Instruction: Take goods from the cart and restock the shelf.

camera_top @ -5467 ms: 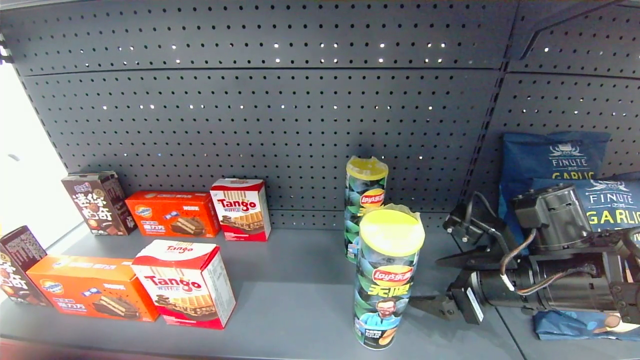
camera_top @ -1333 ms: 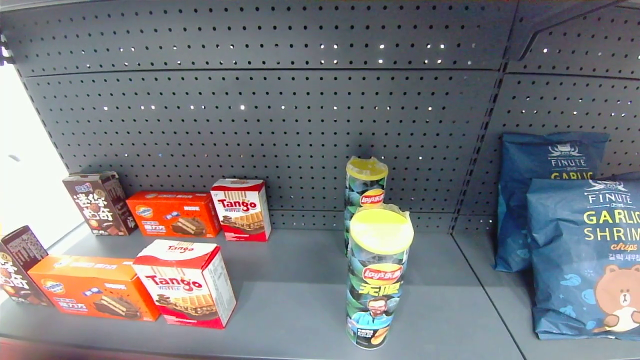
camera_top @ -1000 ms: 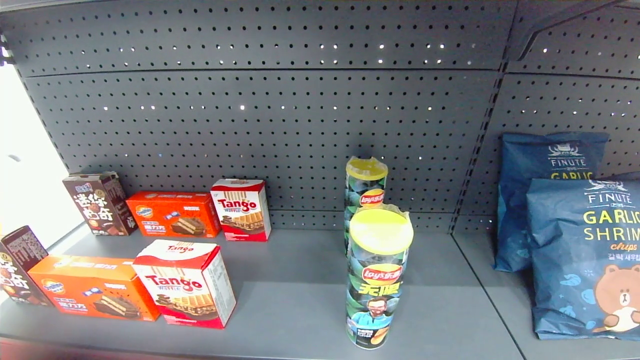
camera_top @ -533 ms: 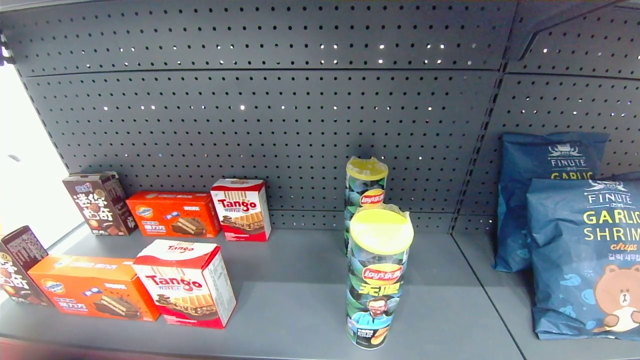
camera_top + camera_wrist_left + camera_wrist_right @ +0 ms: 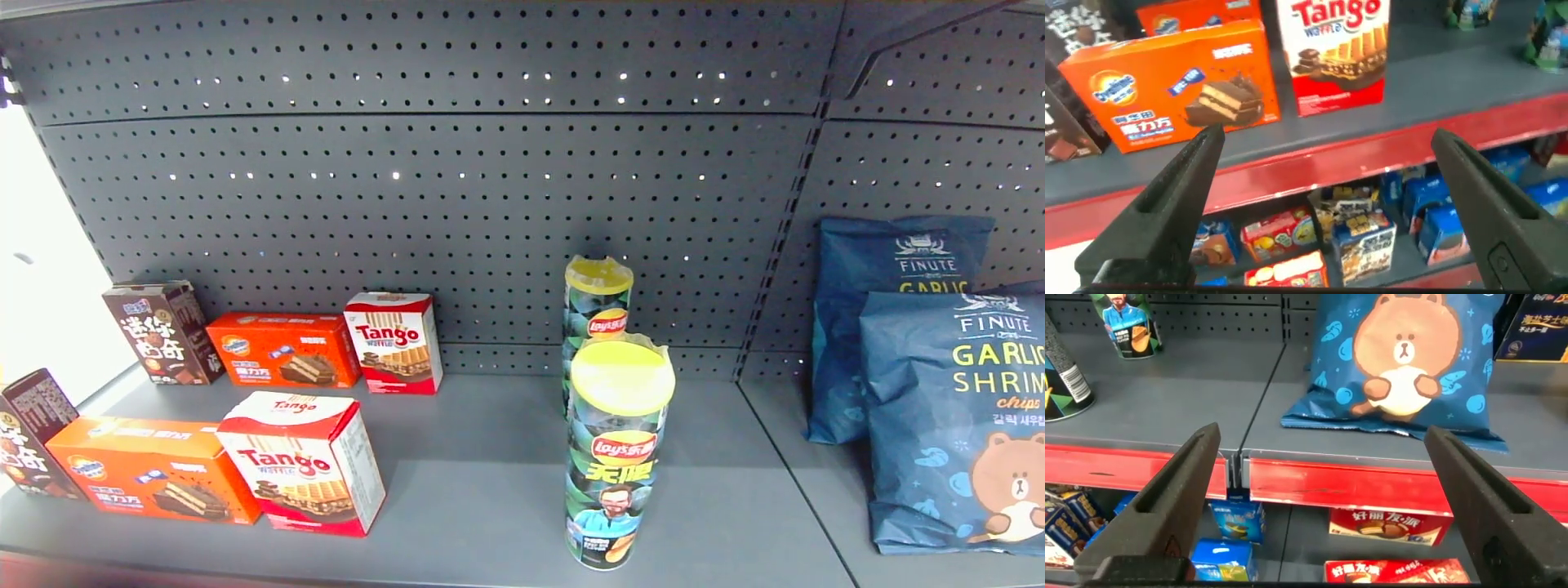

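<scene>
Shelf [image 5: 490, 457]: two chip cans upright mid-shelf, front can [image 5: 618, 457] directly before rear can [image 5: 598, 318]; wafer boxes [image 5: 306, 461] and orange cake boxes [image 5: 151, 478] at left; blue chip bags [image 5: 955, 416] at right. Left tool [image 5: 1327, 139]: spread, empty, before the shelf's red edge. Right tool [image 5: 1323, 434]: spread, empty, before the same edge, facing a blue bag
</scene>
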